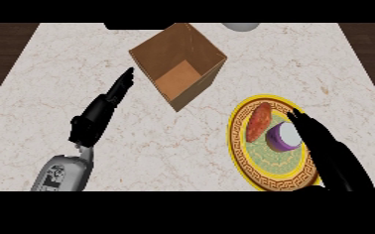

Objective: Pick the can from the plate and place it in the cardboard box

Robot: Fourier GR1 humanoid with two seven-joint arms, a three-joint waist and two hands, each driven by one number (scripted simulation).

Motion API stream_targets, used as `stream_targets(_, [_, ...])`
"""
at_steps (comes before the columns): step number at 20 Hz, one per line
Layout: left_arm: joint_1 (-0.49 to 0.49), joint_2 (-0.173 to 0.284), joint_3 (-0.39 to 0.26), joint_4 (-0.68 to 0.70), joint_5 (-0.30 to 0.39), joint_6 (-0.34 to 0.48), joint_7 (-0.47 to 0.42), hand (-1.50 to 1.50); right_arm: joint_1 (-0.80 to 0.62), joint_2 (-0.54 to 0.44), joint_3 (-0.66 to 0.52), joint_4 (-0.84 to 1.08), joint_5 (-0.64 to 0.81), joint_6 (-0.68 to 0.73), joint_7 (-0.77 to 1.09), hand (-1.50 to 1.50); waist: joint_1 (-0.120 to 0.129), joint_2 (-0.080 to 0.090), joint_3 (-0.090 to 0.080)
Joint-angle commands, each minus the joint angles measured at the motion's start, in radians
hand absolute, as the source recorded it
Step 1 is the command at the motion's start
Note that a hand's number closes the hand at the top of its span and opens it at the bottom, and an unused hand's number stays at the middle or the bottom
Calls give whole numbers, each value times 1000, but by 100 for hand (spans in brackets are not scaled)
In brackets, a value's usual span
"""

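1. Head view, where things are: purple can standing on the yellow patterned plate at the right side of the desk, just beside a reddish sausage-like food on the same plate. Open cardboard box well apart, up and to the left, tilted, with nothing visible inside.
2. Right robot hand: fingers stretched and spread, lying along the right side of the can, seemingly touching it or just beside; not yet curled round it, so nothing held.
3. Left robot hand: fingers straight and pressed together, pointing up toward the box's left wall, resting and holding nothing.
4. Step in hand, as judged: closing on the can, still before any lift.
5. To do it well: bring fingers round the far side of the can and the thumb to the near side, then curl. Can is round and standing, so likely to tip toward the food if only pushed.
6. Keep fingertips off the plate rim, not to drag the plate.
7. Lift straight up before moving left, then lower over the box's opening, clear of its near wall.
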Motion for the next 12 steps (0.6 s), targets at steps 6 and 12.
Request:
stream_targets(6, [-5,-65,-1,-39,-59,11,45,0,-41,75,25,138,102,-19,-33,-150,1,0,0])
stream_targets(12, [67,-84,-20,-84,-93,-3,22,0,-80,80,-33,233,135,-52,-73,-150,2,0,0])
